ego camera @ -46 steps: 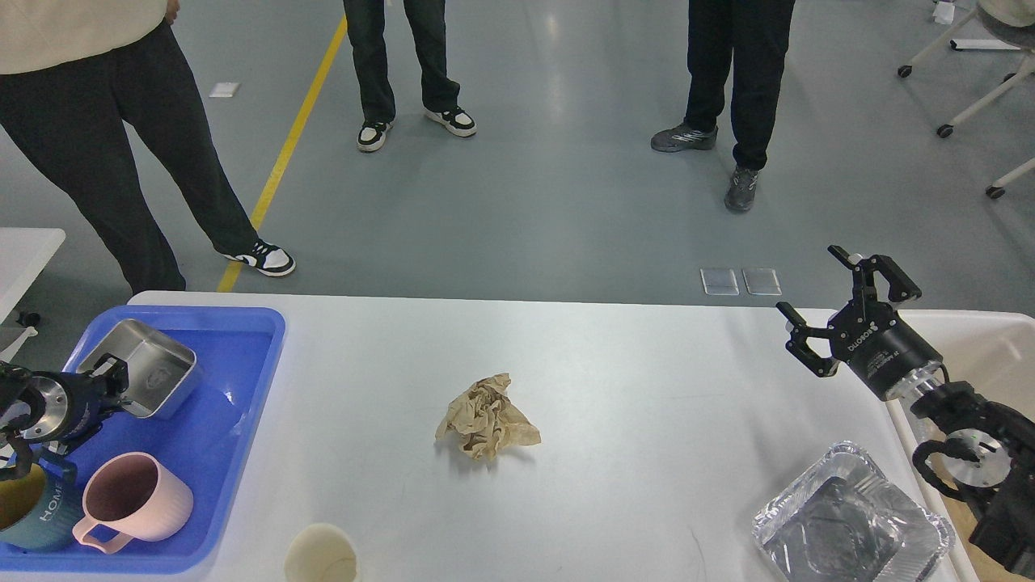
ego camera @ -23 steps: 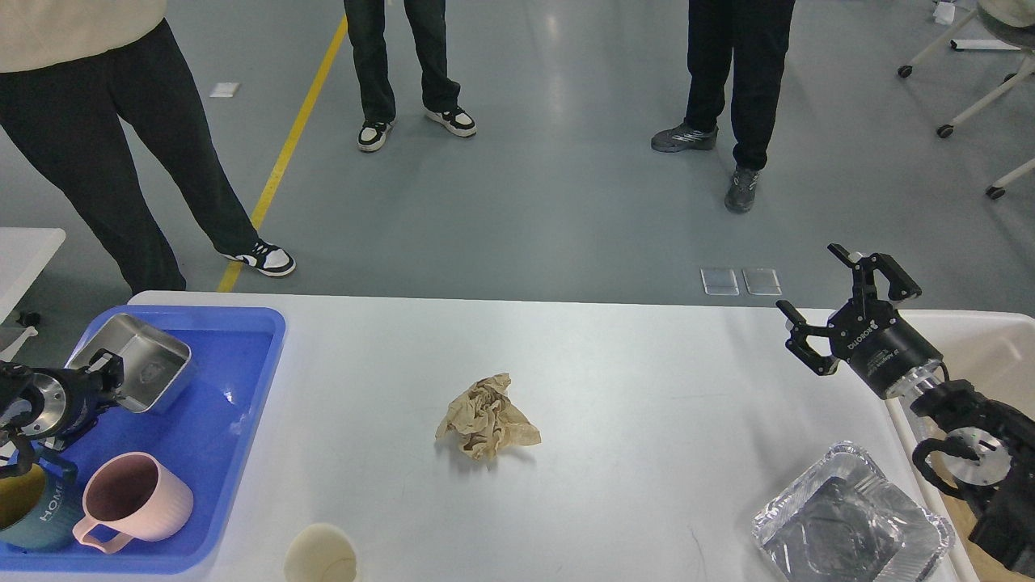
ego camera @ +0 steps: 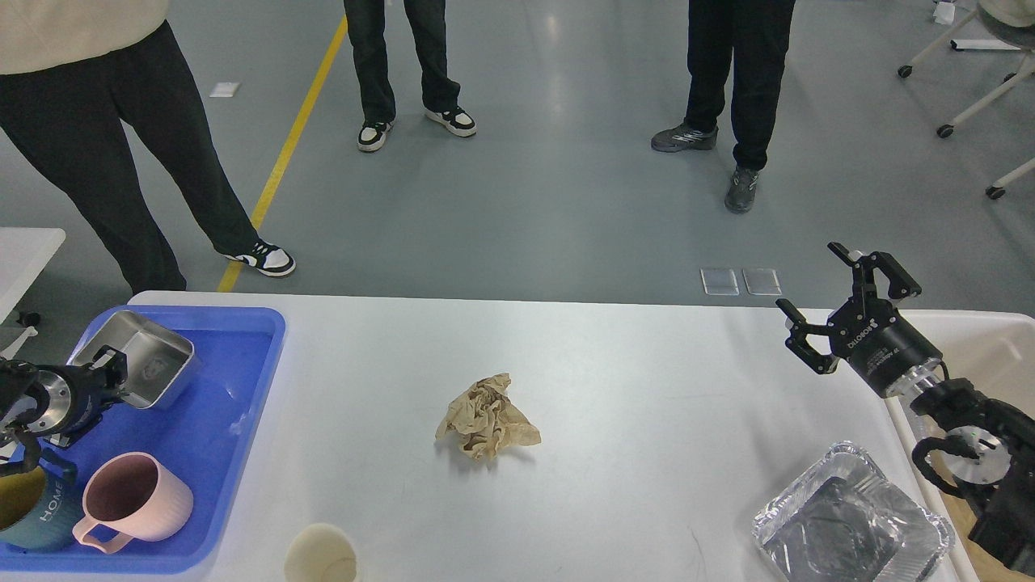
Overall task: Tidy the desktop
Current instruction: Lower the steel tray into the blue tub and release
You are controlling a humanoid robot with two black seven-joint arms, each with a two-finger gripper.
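The big white surface (ego camera: 631, 388) fills the lower part of the view, and everything sits on it or beside it.

At the left end lies one blue tray (ego camera: 218, 453). In it there are one shiny metal box (ego camera: 145, 357), tilted up at the far end, and two mugs: one pink mug (ego camera: 133, 501) and one dark blue mug (ego camera: 32, 513) at the left edge. The two mugs sit side by side at the near end of the tray.

The left arm comes in low over the tray. Its left claw (ego camera: 111, 373) points toward the metal box and touches its near edge. The claw looks small and dark, so I cannot tell if it is open or closed on the box.

Near the bottom edge sits one round cream cup (ego camera: 321, 555), just beside the tray. In the middle lies one crumpled brown paper (ego camera: 485, 417), alone and well apart from the rest.

At the right, near the bottom, sits one foil tray (ego camera: 853, 525). Past the right edge of the surface stands one cream bin (ego camera: 994, 356).

The right arm reaches up from the bottom right corner. Its right claw (ego camera: 845, 303) hangs above the right end of the surface, fingers spread wide, holding nothing.

Three people stand on the gray floor behind.
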